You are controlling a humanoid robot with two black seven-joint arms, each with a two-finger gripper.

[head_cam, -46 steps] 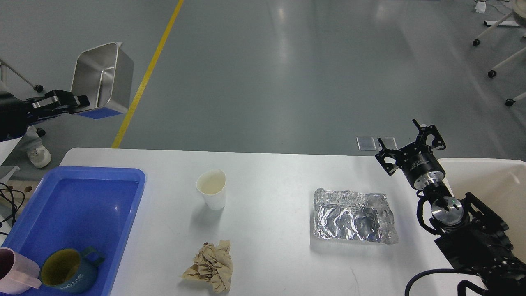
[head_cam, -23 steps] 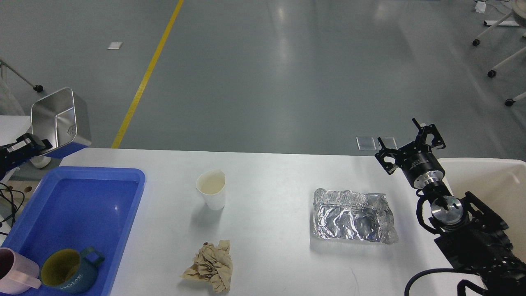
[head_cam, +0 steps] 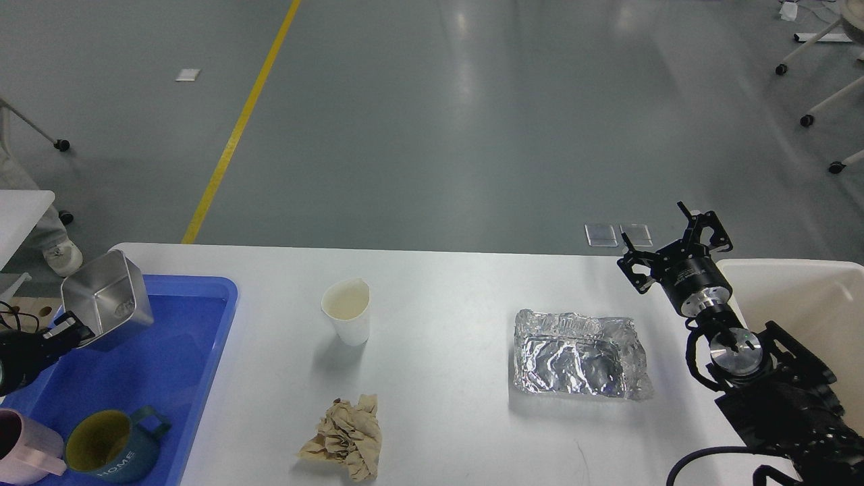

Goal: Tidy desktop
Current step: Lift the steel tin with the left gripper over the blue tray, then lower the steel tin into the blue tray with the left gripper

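Observation:
The white desktop (head_cam: 445, 283) holds a white paper cup (head_cam: 347, 310), a crumpled brown paper ball (head_cam: 344, 437) and a crumpled foil tray (head_cam: 577, 355). My left gripper (head_cam: 71, 331) is shut on the rim of a steel box (head_cam: 106, 300) and holds it tilted over the back left of the blue tray (head_cam: 182, 358). My right gripper (head_cam: 671, 250) is open and empty above the desktop's back right, beyond the foil tray.
The blue tray holds a dark teal mug (head_cam: 111, 444) and a pink mug (head_cam: 23, 455) at its front. A cream-white bin (head_cam: 803, 304) stands at the right edge, beside my right arm. Grey floor lies beyond the table.
My left gripper has carried the steel box down and toward me, from high above the floor to just over the blue tray. My right gripper has dropped slightly.

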